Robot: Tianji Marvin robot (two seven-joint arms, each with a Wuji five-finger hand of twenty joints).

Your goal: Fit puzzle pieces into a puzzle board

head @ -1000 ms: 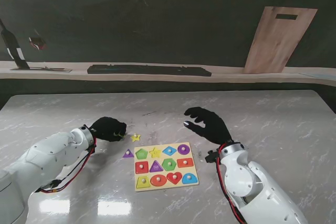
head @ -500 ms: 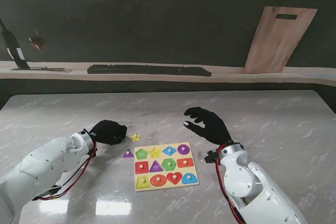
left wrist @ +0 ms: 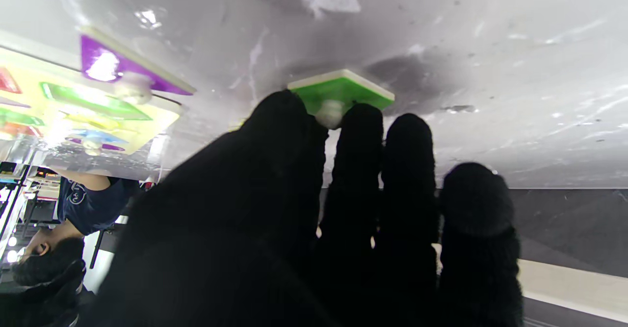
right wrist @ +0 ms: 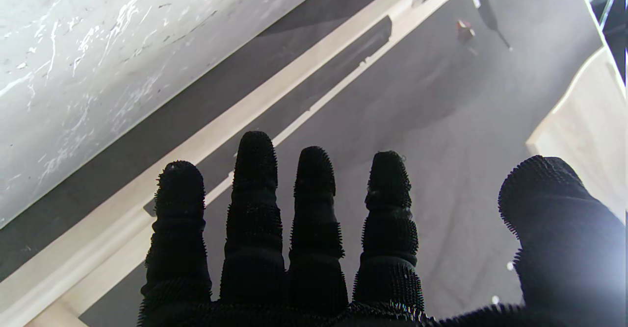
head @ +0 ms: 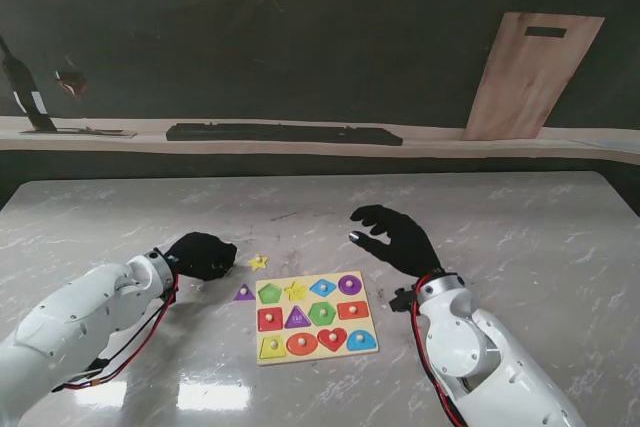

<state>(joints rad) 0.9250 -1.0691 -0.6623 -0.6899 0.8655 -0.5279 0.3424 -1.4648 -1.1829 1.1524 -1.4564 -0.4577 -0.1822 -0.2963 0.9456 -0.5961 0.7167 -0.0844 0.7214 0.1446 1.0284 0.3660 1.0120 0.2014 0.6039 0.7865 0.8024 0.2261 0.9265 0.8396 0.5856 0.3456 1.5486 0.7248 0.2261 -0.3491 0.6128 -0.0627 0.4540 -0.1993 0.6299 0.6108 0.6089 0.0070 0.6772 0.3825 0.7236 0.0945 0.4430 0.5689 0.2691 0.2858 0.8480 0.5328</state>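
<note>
The marble bench carries all the task items. Our right hand hovers with its fingers spread and holding nothing, the yellow puzzle board lying just nearer to us than its palm. Our left hand has its fingers curled together, pinching the knob of a green puzzle piece at their tips. A purple triangle piece rests on the bench between the left fingers and the board's edge; a yellow star piece lies just beyond those fingertips.
</note>
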